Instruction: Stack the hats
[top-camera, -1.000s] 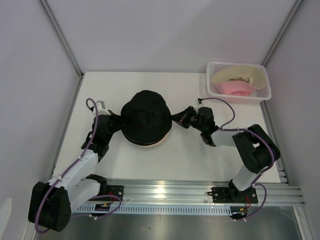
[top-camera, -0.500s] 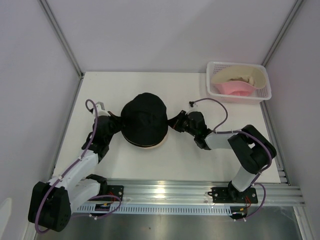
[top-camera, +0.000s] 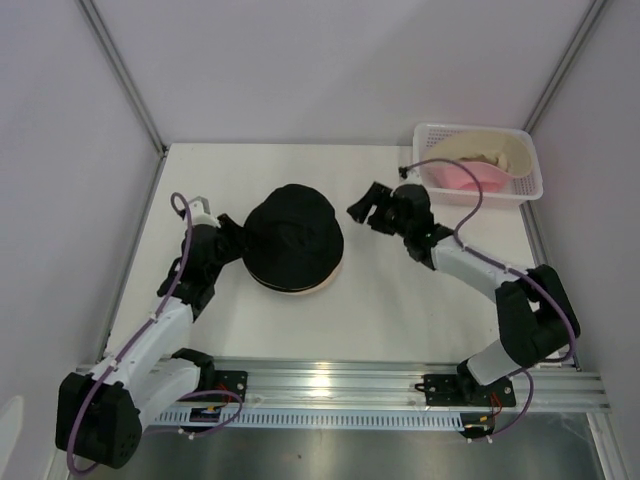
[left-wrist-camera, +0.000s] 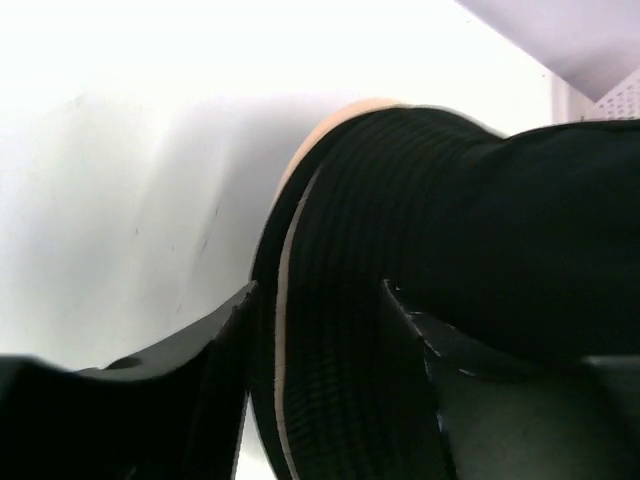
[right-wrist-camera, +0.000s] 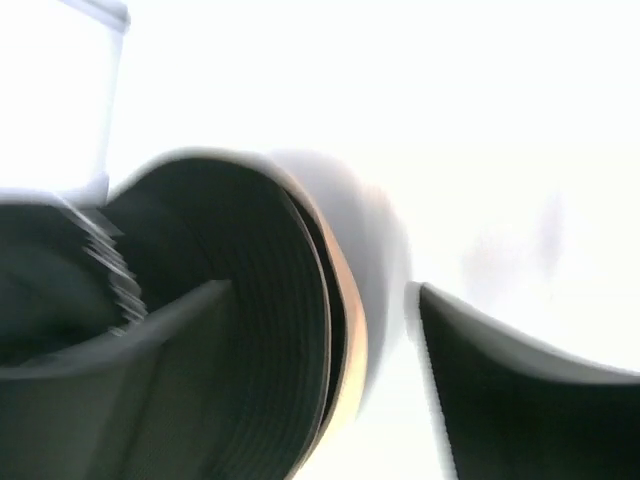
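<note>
A black hat (top-camera: 293, 240) lies crown-up in the middle of the table on top of a tan hat, whose brim (top-camera: 305, 290) peeks out at the front. My left gripper (top-camera: 228, 233) is at the stack's left edge, open. In the left wrist view the black brim (left-wrist-camera: 320, 400) runs between its spread fingers (left-wrist-camera: 232, 335). My right gripper (top-camera: 368, 212) hovers open to the right of the stack, clear of it. The right wrist view shows the black hat (right-wrist-camera: 250, 300) and the tan brim (right-wrist-camera: 352, 345) to the left of bare table. A pink hat (top-camera: 462, 177) lies in the basket.
A white lattice basket (top-camera: 524, 188) stands at the table's back right corner with the pink hat and a cream fabric piece (top-camera: 492, 150) inside. White walls close in the table on three sides. A metal rail with the arm bases runs along the near edge.
Both grippers have opened and let go of the black hat's brim. The right arm has drawn back and swung up to the right, toward the basket. The left arm has barely moved.
</note>
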